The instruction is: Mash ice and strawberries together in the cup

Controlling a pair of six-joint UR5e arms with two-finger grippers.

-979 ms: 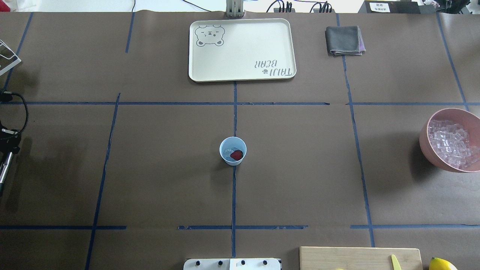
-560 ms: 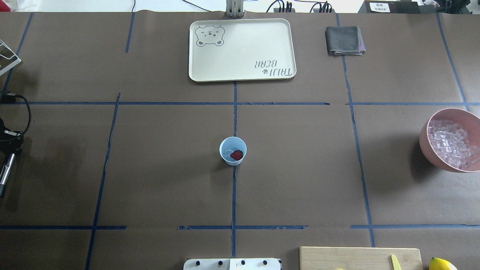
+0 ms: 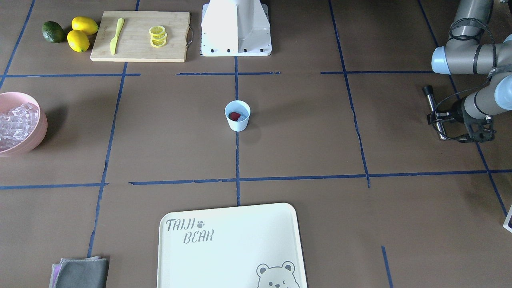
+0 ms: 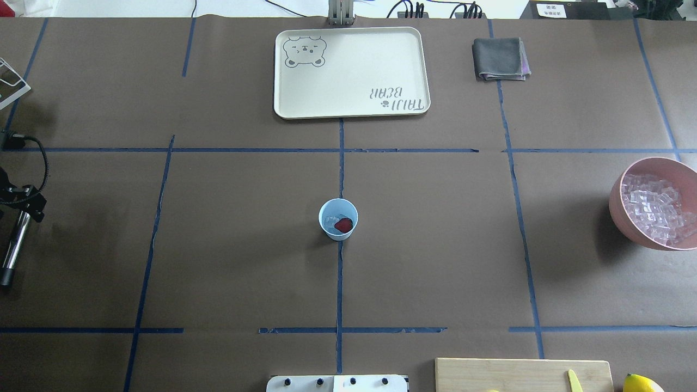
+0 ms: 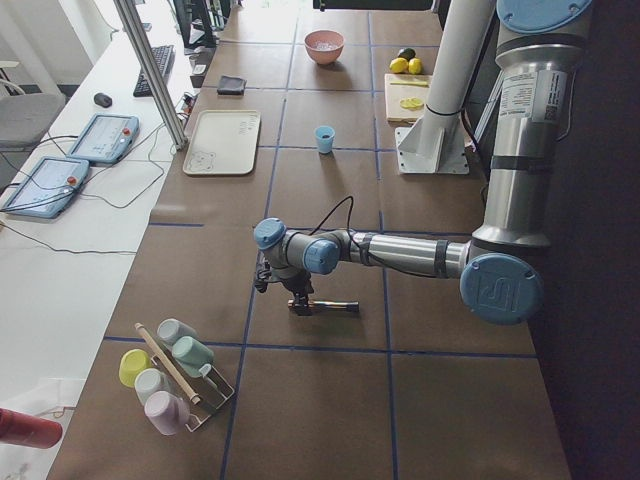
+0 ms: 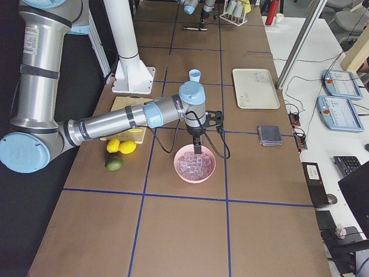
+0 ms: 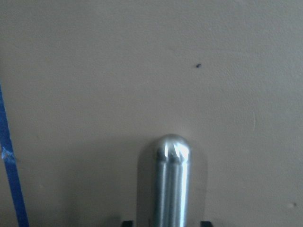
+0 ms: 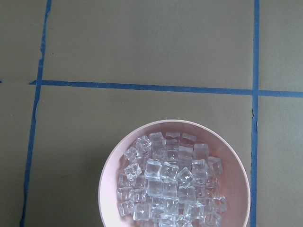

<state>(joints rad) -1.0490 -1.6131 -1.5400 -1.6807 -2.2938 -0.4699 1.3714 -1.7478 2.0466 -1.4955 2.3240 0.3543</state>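
Left gripper [image 3: 441, 117] is letting go of the masher [image 3: 432, 105], far from the cup [image 3: 237, 121]. I am seeing ice [image 4: 330, 220] and strawberry [image 4: 343, 225] inside, not mashed yet.

Seen only from the side: right gripper [image 6: 198, 150], wide open. Cut off by picture edges: metal rod [image 7: 171, 184] in the left wrist view, pink bowl [image 4: 616, 209] overhead.
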